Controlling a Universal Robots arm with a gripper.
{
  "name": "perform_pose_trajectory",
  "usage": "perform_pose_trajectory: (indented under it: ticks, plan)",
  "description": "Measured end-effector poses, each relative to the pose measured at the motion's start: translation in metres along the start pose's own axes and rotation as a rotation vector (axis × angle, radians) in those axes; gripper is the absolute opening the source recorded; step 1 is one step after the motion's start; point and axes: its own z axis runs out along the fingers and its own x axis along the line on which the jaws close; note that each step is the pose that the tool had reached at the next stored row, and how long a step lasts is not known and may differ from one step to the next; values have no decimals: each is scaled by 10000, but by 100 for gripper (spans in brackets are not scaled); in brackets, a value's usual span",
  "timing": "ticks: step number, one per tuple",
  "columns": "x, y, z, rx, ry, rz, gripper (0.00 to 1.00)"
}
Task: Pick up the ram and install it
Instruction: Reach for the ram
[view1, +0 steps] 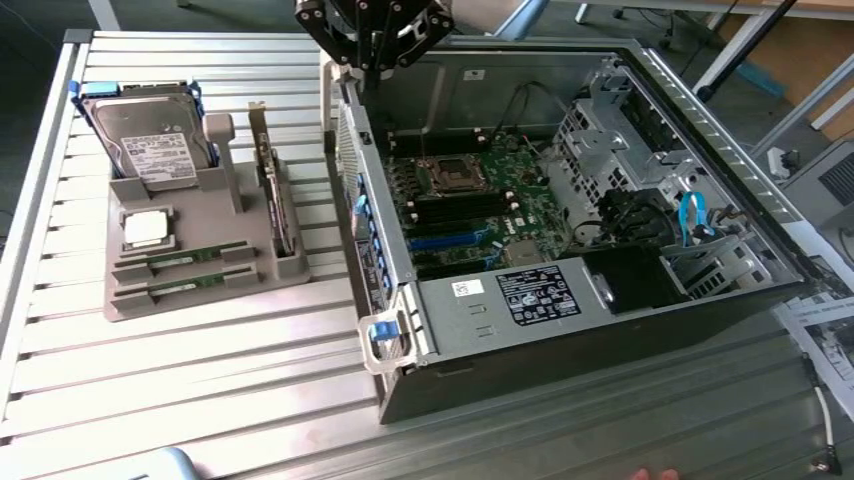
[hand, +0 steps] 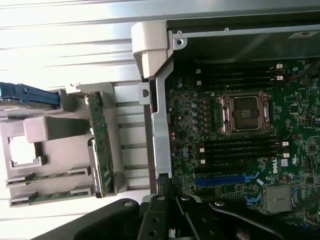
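Starting at the exterior view's left: grey parts holder (view1: 224, 185) on the slatted metal table (view1: 200, 400). A hard drive (view1: 154, 140) in a blue carrier stands at the holder's far end; it has a white label, but the text is unreadable. A square silver processor (view1: 144, 228) sits just nearer the camera. One ram stick (view1: 183, 261) and a second ram stick (view1: 183, 290) stand on edge in parallel slots at the holder's near end, both thin and green. An expansion card (view1: 274, 190) stands on edge along the side toward the case. Next is the open computer case (view1: 534, 390), with the motherboard (view1: 501, 175) exposed. A blue cable (view1: 690, 220) shows toward the exterior view's right.

The wrist view adds board detail: a CPU socket (hand: 245, 112) in its metal frame, dark memory slots (hand: 240, 147) on both sides of it, and a blue slot (hand: 225, 181). The hard drive is cut off at the frame edge there, and the ram sticks are partly hidden by the holder's walls.

The gripper (view1: 374, 60) hangs over the case's rear wall — fingers closed, touching neither stick, well apart from the holder. In the wrist view its black body is cut off by the frame, and the fingertips are hard to make out.
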Motion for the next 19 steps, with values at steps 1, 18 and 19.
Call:
perform_pose_trajectory:
  ticks: [1,18,19]
  plan:
    - [20,-1,0,-1,0,0,11]
    - [360,-27,-10,-1,0,-10,11]
    - [380,-29,-10,-1,-1,-10,11]
